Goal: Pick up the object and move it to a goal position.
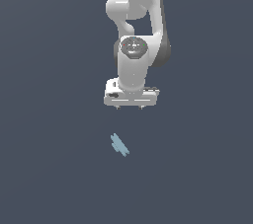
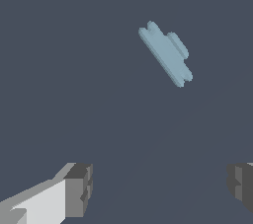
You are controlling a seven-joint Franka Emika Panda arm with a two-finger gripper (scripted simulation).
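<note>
The object (image 1: 119, 144) is a tiny flat pale blue-teal piece with notched edges. It lies alone on the dark grey floor, below the arm in the exterior view. In the wrist view the object (image 2: 166, 53) lies slanted, ahead of the fingers and apart from them. My white gripper (image 1: 129, 107) hangs above the floor, pointing down, a short way from the object and not touching it. Its two grey fingertips (image 2: 79, 190) stand wide apart with nothing between them. My gripper (image 2: 160, 188) is open and empty.
The white Panda arm (image 1: 138, 25) rises behind the gripper in the exterior view. The dark grey floor (image 1: 49, 168) spreads flat on all sides. No other object shows.
</note>
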